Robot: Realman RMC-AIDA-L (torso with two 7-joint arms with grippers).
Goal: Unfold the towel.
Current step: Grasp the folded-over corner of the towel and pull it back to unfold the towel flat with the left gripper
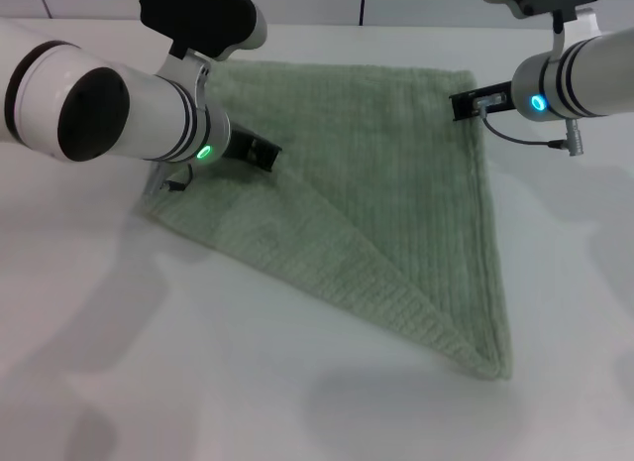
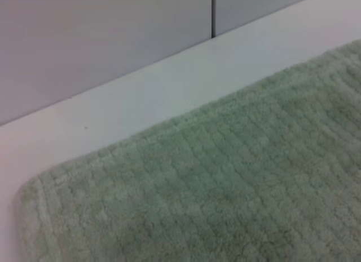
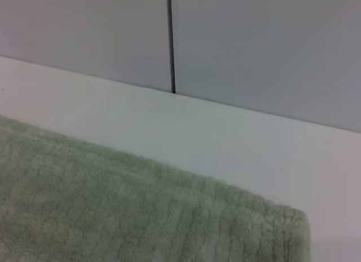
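The pale sage-green towel (image 1: 396, 183) lies on the white table (image 1: 198, 382), folded along a diagonal into a triangle, with a fold ridge running from the far left to the near right corner. My left gripper (image 1: 261, 152) is low over the towel's left part, beside the fold. My right gripper (image 1: 468, 105) is at the towel's far right corner. The left wrist view shows a rounded corner of the towel (image 2: 225, 189) on the table. The right wrist view shows another towel corner (image 3: 141, 217). Neither wrist view shows fingers.
The table's far edge meets a grey panelled wall (image 2: 101, 42) with a dark vertical seam (image 3: 171, 42). Bare white table surrounds the towel at the front and at both sides.
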